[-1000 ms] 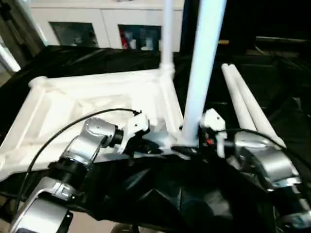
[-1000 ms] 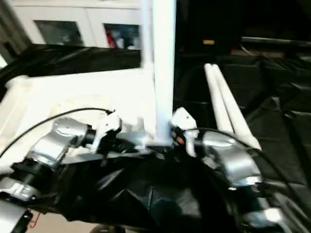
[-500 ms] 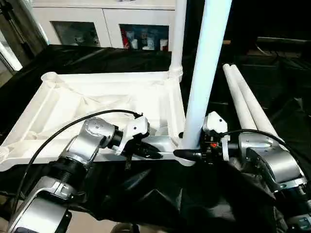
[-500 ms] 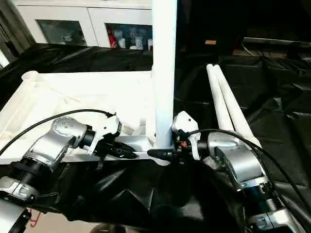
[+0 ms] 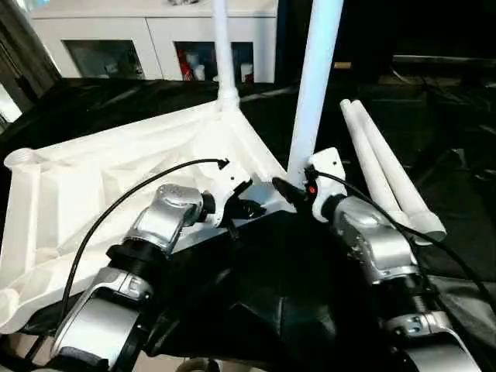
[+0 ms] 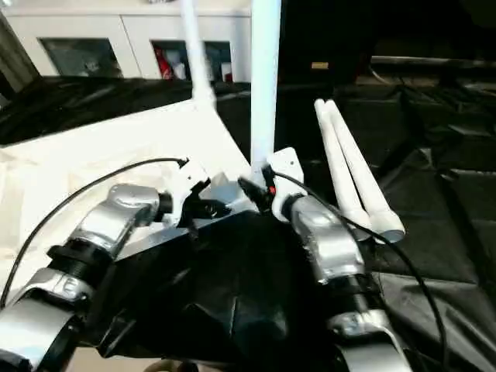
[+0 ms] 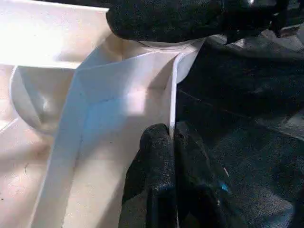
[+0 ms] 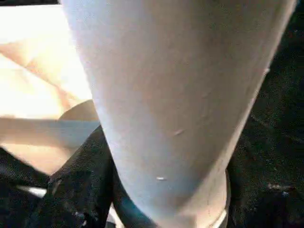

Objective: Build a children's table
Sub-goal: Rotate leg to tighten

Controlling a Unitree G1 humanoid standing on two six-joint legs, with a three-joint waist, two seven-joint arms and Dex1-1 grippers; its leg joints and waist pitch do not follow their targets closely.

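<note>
Upturned white table top point(image 5: 116, 167) lying ribbed side up on black sheeting point(image 5: 279, 294), reaching away to the left of both grippers. Left gripper point(image 5: 246, 208) clamped on the near edge wall of the top, just left of the near right corner socket; in the left wrist view, one black finger point(image 7: 154, 161) pressed on the inner face of the thin white wall and the other on the outer face, wall pinched between them. Right gripper point(image 5: 288, 192) just to the right of the left one, almost meeting it, black fingers closed round the foot of an upright leg point(image 5: 314, 77); in the right wrist view, the white tube point(image 8: 180, 95) rising right in front, a black finger point(image 8: 78, 180) wrapping its base where it meets the rounded socket. Leg standing close to vertical in that near right corner socket, directly above the right gripper. Second upright leg point(image 5: 223, 54) already seated in the far right corner socket, beyond and to the left of the right gripper. Two more white legs point(image 5: 384, 170) lying side by side on the sheeting, touching along their length, to the right of the right gripper and apart from the top. White cabinet with glass doors point(image 5: 147, 46) at the back, well beyond both grippers.
</note>
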